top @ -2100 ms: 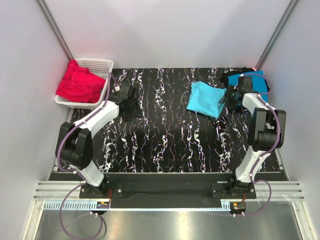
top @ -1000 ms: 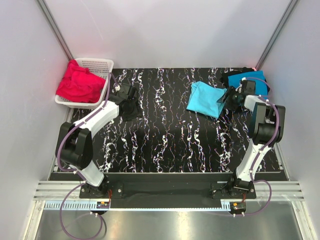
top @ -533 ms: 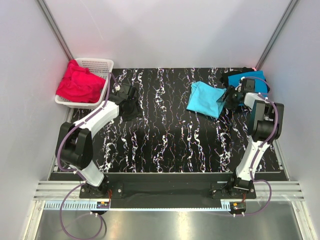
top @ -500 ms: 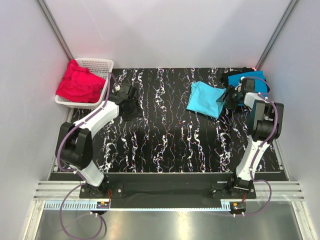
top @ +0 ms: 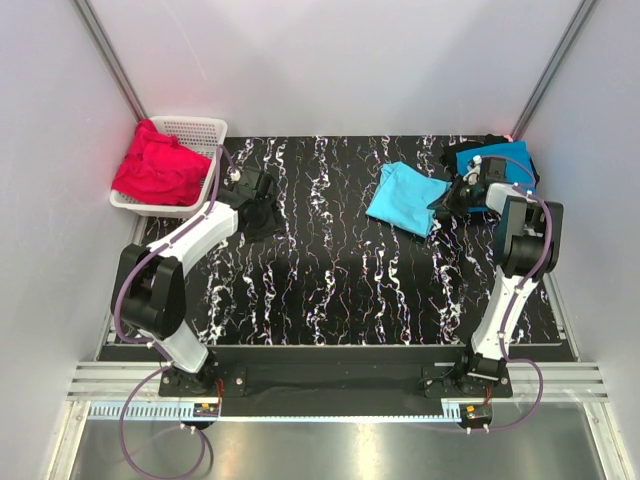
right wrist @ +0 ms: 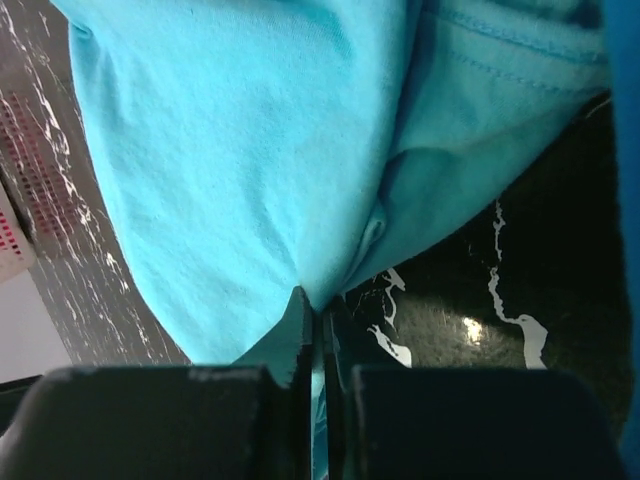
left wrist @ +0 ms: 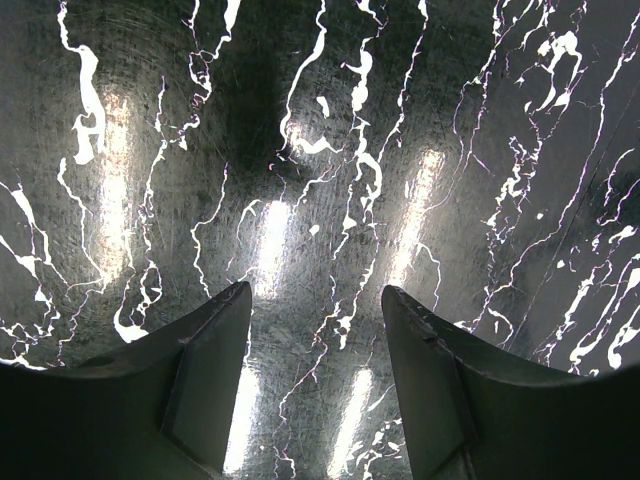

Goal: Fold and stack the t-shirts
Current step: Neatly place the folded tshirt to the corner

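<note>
A light turquoise t-shirt [top: 400, 197] [right wrist: 250, 150] lies folded on the black marbled table [top: 330, 270], right of centre. My right gripper [top: 441, 204] [right wrist: 313, 305] is shut on its right edge, with the cloth pinched between the closed jaws. Just behind that arm a deeper blue t-shirt [top: 520, 162] rests on a black one [top: 468, 147] at the back right. Red t-shirts [top: 155, 168] fill the white basket [top: 196, 128]. My left gripper [top: 262, 208] [left wrist: 315, 290] hangs open over bare table, holding nothing.
The basket sits at the table's back left corner against the grey wall. Grey walls close in the left, back and right sides. Both arm bases stand at the near edge.
My right gripper has closed on the turquoise t-shirt's right edge, and the shirt has shifted slightly left. The left arm has stayed still.
</note>
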